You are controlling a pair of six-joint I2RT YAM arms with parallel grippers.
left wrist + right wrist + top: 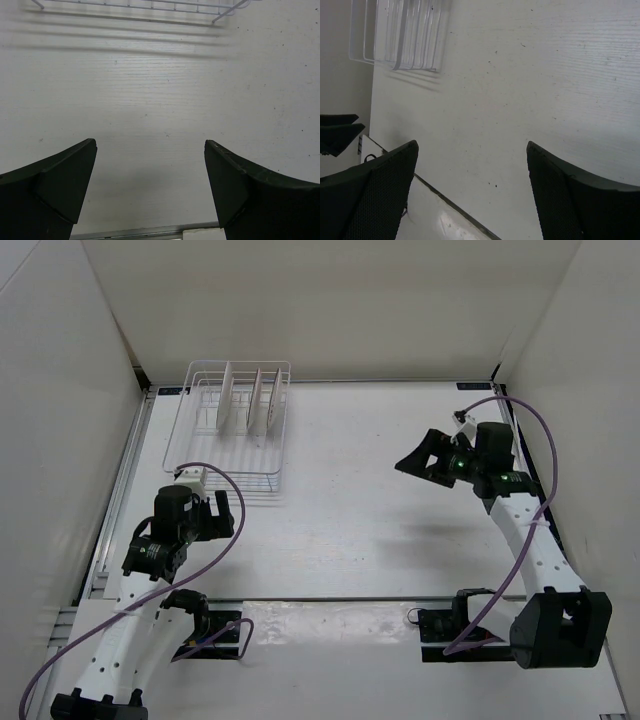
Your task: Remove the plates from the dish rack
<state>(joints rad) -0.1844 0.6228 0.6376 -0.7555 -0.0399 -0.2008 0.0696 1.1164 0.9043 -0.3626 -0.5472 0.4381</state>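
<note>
The white wire dish rack [225,468] is sitting far left on the table [380,530], its long axis running away from the arms. Three thin round plates [226,398] are standing upright on edge inside, faces sideways. The left gripper [150,143] and right gripper [472,144] are gaping wide, empty.

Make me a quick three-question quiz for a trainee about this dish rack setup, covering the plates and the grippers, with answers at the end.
1. How many plates stand upright in the dish rack?
2. True or false: the right gripper is shut on a plate.
3. Which is nearer the dish rack? A: the left gripper. B: the right gripper.

Key:
1. Three.
2. False; it is open and holds nothing.
3. A.
</note>
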